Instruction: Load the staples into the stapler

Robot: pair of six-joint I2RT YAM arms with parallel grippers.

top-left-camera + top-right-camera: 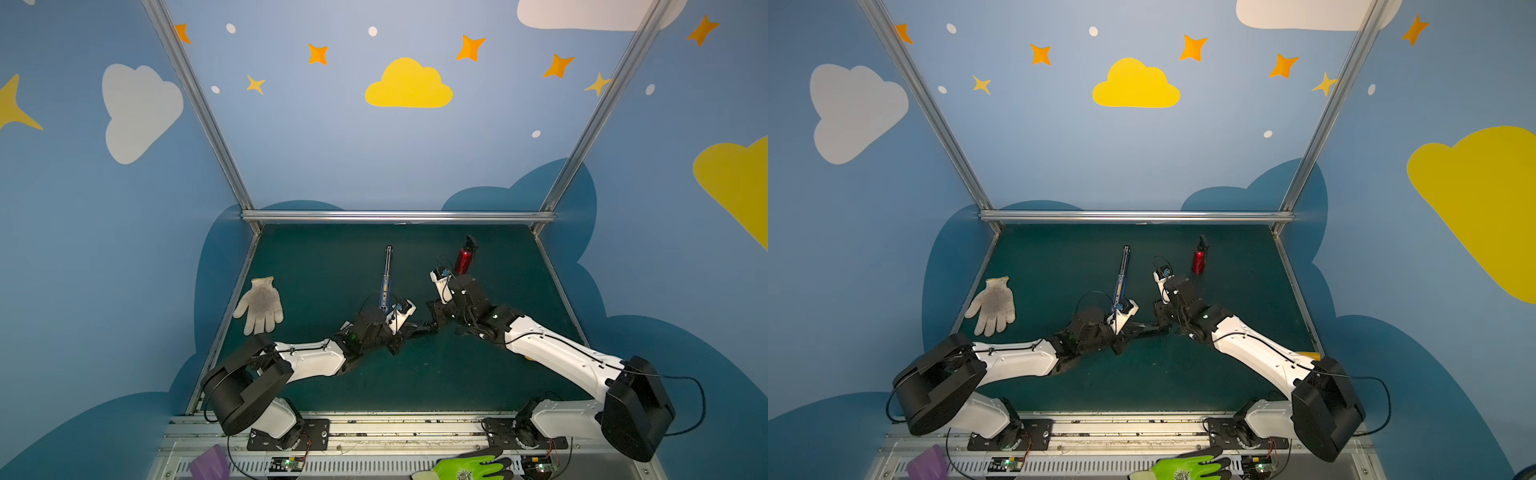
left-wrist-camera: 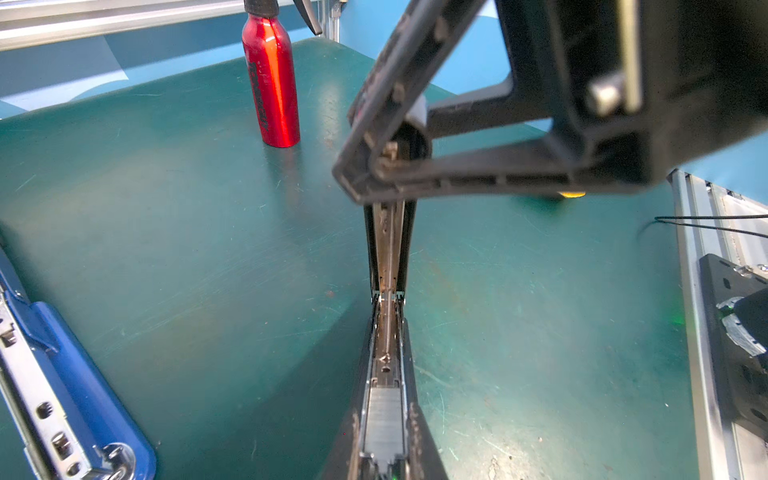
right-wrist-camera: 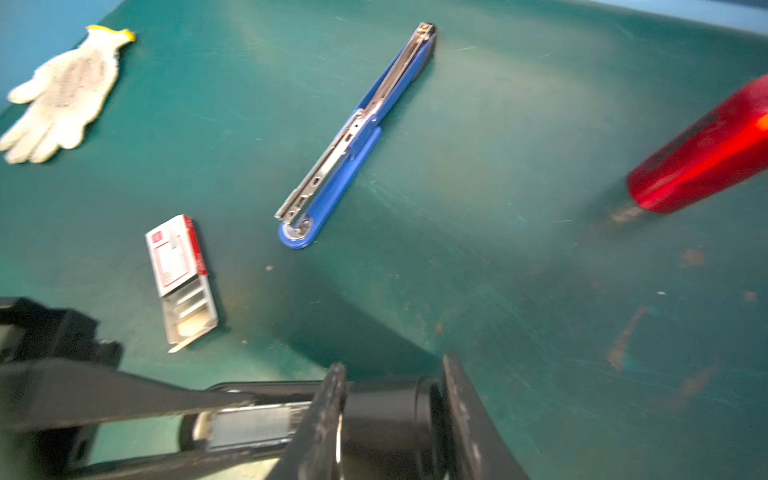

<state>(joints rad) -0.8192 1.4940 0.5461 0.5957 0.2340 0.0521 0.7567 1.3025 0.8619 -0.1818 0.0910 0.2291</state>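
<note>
**Black stapler held between both arms, a staple strip in its track**

The left gripper (image 1: 430, 328) has its jaws narrowed on an opened black stapler (image 2: 390, 249). A silver staple strip (image 2: 384, 419) sits in the stapler's metal channel. The right gripper (image 3: 392, 374) has its jaws partly apart, one on each side of that stapler's rounded far end; I cannot tell whether they press it. The staple box (image 3: 178, 266) lies flat on the green surface (image 1: 457, 374) near the round end of a blue stapler (image 3: 353, 133), not touching it, with its tray slid partly out. The blue stapler lies folded open. A white glove (image 1: 261, 305) lies well apart, and a red bottle (image 2: 272, 83) stands upright.
</note>
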